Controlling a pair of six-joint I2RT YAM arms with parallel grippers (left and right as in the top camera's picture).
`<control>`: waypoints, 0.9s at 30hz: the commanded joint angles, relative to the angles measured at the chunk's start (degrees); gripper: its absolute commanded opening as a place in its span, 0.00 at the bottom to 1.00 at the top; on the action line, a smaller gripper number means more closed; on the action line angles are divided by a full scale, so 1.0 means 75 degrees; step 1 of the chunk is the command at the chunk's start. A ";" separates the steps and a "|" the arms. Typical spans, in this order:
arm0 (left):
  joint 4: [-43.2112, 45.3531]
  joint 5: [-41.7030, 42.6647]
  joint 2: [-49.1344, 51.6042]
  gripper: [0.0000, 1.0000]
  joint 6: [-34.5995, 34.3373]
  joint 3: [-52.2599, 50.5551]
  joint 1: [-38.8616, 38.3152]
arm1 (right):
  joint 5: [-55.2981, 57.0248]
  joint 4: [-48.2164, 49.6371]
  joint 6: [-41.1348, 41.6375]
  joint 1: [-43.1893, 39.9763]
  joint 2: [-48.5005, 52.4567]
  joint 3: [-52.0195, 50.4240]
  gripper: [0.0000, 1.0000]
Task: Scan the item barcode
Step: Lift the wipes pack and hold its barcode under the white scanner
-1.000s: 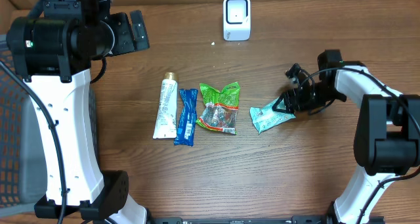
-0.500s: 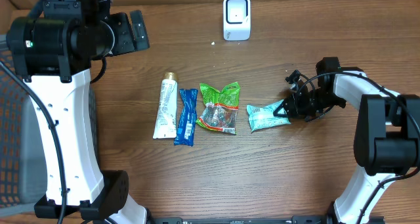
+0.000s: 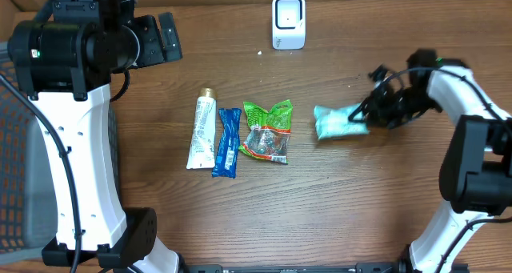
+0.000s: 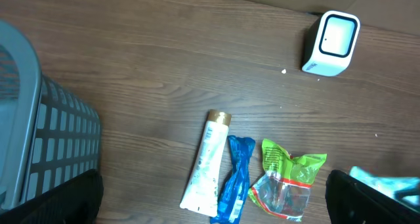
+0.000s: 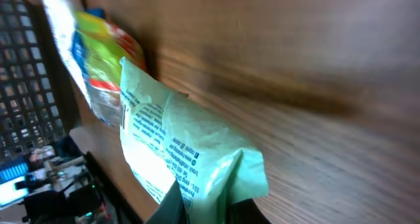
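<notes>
packet: mint-green packet (image 5: 177, 145) is thin, crinkly film. I judge it light, floppy and probably slick. Print faces the wrist camera; I can't pick out a barcode.
grip: right fingers (image 5: 169, 207) are pressed almost together, pinching one end of the packet; the rest sticks out free past the tips.
hold point: the end seal looks like the right spot, being stiffest and leaving the print uncovered. A mid-body pinch would risk creasing the code.
right arm: reaches in low over the desk (image 3: 360, 209), wrist turned, tips aimed at the desk's middle.
neighbours: green bag (image 3: 268, 130), blue sachet (image 3: 228, 142) and tube (image 3: 201, 133) lie beyond the packet's free end, apart from it.
scanner: white scanner (image 3: 289, 22) is well apart from the tips, toward the far edge.
left arm: left fingers (image 4: 374, 201) are spread wide, empty, furthest off.
</notes>
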 commanded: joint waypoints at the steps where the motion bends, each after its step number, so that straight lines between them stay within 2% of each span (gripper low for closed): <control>1: 0.0029 -0.0073 -0.0012 1.00 -0.0105 -0.0026 -0.0006 | -0.0309 -0.0315 -0.0565 0.0009 -0.0717 0.0863 0.04; 7: 0.0029 -0.0073 -0.0012 0.99 -0.0105 -0.0026 -0.0006 | -0.0866 -0.0280 -0.0868 0.0015 -0.1419 0.1198 0.04; 12: 0.0029 -0.0073 -0.0012 1.00 -0.0105 -0.0026 -0.0006 | -0.1600 -0.0172 -0.0959 0.0047 -0.1507 0.1195 0.04; 15: 0.0026 -0.0073 -0.0012 1.00 -0.0105 -0.0026 -0.0006 | -0.2116 -0.0152 -0.1457 0.0294 -0.1533 0.1198 0.04; 23: 0.0029 -0.0073 -0.0012 1.00 -0.0105 -0.0026 -0.0006 | -0.2145 0.0423 -0.1731 0.1029 -0.1565 0.1256 0.04; 27: 0.0026 -0.0073 -0.0012 1.00 -0.0105 -0.0026 -0.0006 | -0.1757 0.1343 -0.1195 0.1437 -0.1574 0.1256 0.04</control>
